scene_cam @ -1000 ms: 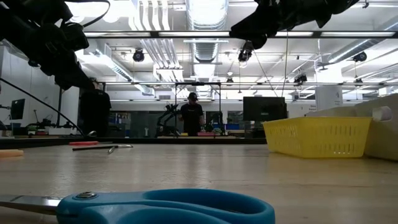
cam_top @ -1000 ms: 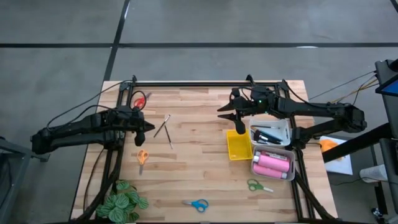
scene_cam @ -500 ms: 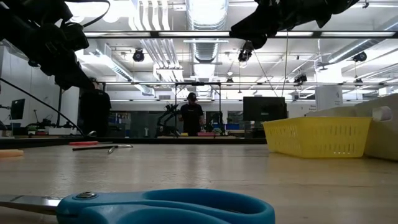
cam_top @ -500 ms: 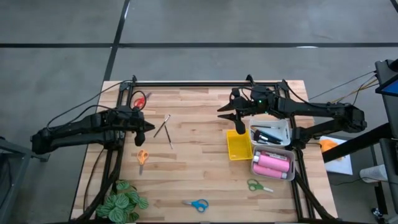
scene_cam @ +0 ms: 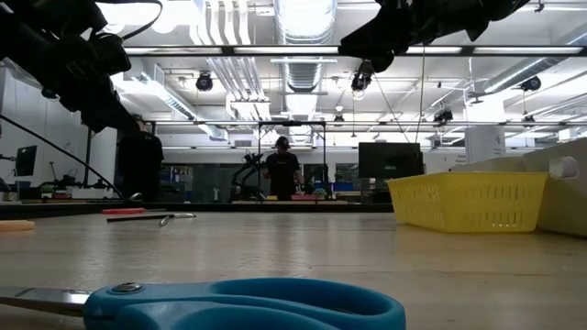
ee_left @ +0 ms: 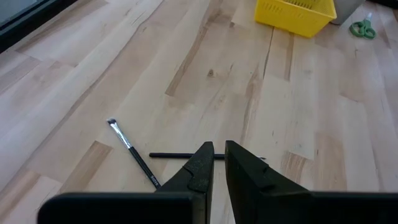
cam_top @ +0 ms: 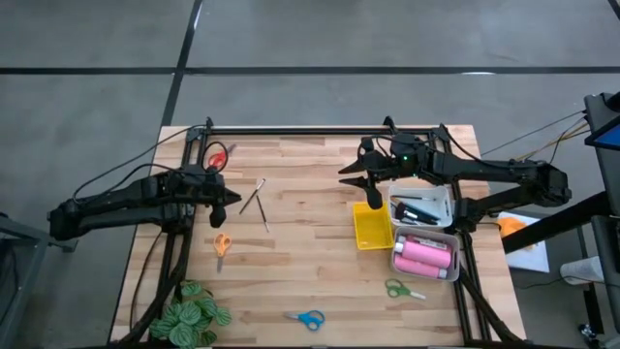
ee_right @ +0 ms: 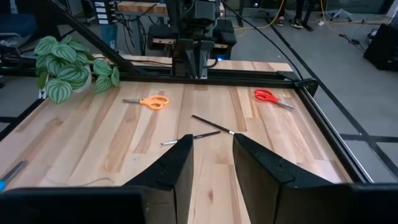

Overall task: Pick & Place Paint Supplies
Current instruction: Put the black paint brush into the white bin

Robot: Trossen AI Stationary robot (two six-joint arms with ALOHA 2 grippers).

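Note:
Two thin brushes (cam_top: 256, 202) lie crossed flat on the wood, also seen as brushes (ee_left: 132, 151) and brushes (ee_right: 210, 124). Red scissors (cam_top: 216, 157), orange scissors (cam_top: 222, 244), green scissors (cam_top: 401, 289) and blue scissors (cam_top: 308, 318) lie flat on the table. Pink bottles (cam_top: 424, 256) lie in one white tray, dark brushes (cam_top: 417, 210) in another. My left gripper (cam_top: 232, 202) hovers beside the crossed brushes, shut to a slit (ee_left: 219, 155), touching nothing. My right gripper (cam_top: 347, 174) hangs open (ee_right: 211, 158) above the table near the yellow tray (cam_top: 373, 229).
A leafy plant (cam_top: 194, 315) stands at the near left corner. The yellow tray (scene_cam: 468, 202) and the white trays (cam_top: 438, 231) fill the right side. A black frame bar (cam_top: 320, 129) runs along the far edge. A person (scene_cam: 282, 170) stands far back in the room.

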